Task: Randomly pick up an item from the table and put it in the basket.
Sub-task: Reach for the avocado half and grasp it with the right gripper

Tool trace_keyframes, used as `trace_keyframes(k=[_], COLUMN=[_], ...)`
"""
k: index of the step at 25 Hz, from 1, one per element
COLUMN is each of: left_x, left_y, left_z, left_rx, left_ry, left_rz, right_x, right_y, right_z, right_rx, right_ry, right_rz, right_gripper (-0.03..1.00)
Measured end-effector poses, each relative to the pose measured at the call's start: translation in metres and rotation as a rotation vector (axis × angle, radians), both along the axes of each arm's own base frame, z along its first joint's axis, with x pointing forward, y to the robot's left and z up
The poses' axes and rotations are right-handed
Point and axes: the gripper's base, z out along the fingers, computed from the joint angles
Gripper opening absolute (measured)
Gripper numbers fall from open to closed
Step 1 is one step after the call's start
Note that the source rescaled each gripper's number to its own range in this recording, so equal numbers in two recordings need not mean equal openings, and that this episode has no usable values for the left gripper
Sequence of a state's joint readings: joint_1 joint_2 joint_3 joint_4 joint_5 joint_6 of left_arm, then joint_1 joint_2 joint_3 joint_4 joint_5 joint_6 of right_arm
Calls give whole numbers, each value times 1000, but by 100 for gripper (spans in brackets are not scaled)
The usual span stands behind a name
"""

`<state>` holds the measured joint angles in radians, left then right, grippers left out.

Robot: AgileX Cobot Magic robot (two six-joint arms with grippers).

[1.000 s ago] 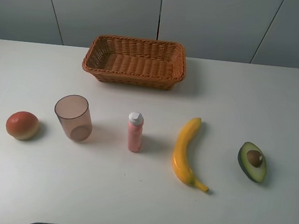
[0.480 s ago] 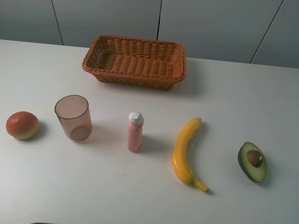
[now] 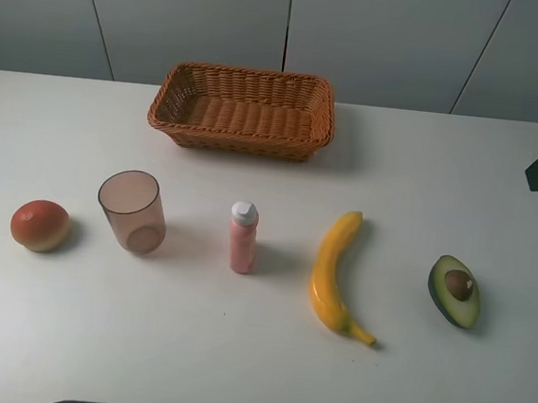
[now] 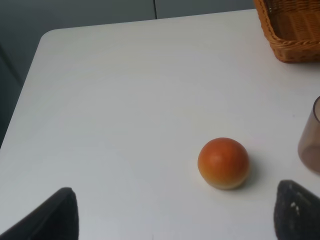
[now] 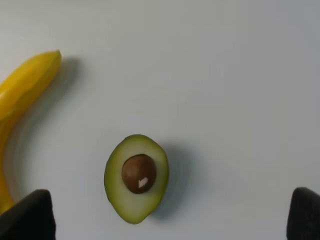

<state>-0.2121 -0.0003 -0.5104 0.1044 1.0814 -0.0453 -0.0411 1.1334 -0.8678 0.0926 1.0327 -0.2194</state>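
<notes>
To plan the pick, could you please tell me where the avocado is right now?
In the high view the avocado lies at the far right, pit up, to the right of the banana and apart from it.

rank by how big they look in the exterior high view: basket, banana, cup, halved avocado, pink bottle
1. basket
2. banana
3. cup
4. halved avocado and pink bottle: alike in length, so unranked, though the avocado is wider
</notes>
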Motion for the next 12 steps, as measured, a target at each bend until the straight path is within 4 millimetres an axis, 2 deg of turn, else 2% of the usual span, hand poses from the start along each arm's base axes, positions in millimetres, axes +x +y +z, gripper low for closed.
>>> trace_keyframes(k=[5,10,12], left_x=[0,0,0], left_y=[0,0,0], left_z=[0,0,0], left_rx=[0,0,0], left_ry=[0,0,0], left_rz=[0,0,0], right_x=[15,8,6], right_y=[3,7,11], right_z=[-56,-105,-118], right_rx=[40,44,36], right_ry=[122,187,200], right_rz=[8,34,54], right_gripper=[100,100,100])
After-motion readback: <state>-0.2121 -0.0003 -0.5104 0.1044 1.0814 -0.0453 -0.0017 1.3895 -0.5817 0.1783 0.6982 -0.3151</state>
